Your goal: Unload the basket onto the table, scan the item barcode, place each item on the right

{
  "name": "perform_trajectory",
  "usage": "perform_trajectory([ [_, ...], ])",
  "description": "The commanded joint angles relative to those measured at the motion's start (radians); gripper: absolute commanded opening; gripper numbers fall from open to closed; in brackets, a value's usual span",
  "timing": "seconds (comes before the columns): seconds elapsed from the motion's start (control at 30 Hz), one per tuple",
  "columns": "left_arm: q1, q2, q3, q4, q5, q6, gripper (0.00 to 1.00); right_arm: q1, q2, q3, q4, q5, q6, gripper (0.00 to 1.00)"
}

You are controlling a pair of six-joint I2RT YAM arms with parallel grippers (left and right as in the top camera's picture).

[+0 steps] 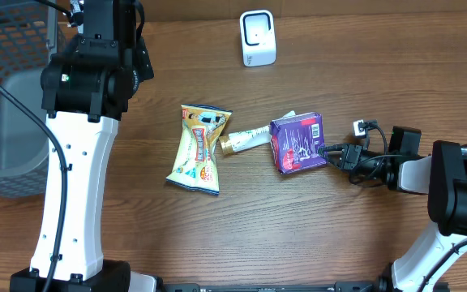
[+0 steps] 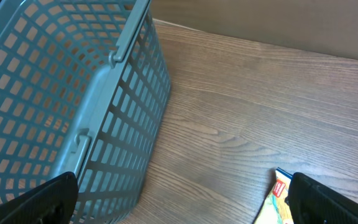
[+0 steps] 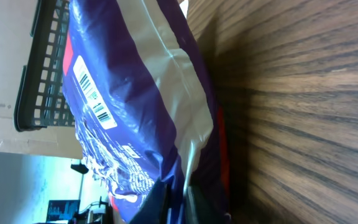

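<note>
Against purple bag (image 1: 298, 142), tube (image 1: 246, 140), snack packet (image 1: 199, 148) beside, scanner (image 1: 258, 38) apart

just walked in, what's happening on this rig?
The right gripper is shut on the edge of the purple bag, whose barcode faces up. The scanner stands well apart, so nothing is scanned yet. The left gripper hangs open by the basket, holding nothing. A yellow bag and a tube lie beside the purple bag.
</note>
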Motion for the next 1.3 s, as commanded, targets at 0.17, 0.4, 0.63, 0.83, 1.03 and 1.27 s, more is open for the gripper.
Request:
perform_trajectory([
  [0.17,0.006,-0.005,-0.002,-0.003,-0.017,0.008,1.0,-0.016,-0.01,-0.045,0.029,-0.055,0.005,0.04],
  [0.4,0.006,-0.005,-0.002,-0.003,-0.009,0.004,1.0,-0.039,-0.171,-0.045,-0.002,-0.097,0.112,0.04],
  [0.63,0.006,-0.005,-0.002,-0.003,-0.009,0.004,1.0,-0.039,-0.437,-0.045,-0.004,-0.132,0.213,0.04],
  [0.83,0.006,-0.005,-0.002,-0.002,0.024,0.003,1.0,-0.04,-0.521,-0.045,-0.063,-0.025,0.204,0.04],
  [1.03,0.006,-0.005,-0.002,-0.002,0.043,0.004,1.0,-0.038,-0.519,-0.045,-0.327,0.284,0.01,0.24],
  [1.27,0.006,-0.005,-0.002,-0.002,0.043,0.004,1.0,-0.039,-0.52,0.027,-0.427,0.315,-0.005,0.56],
])
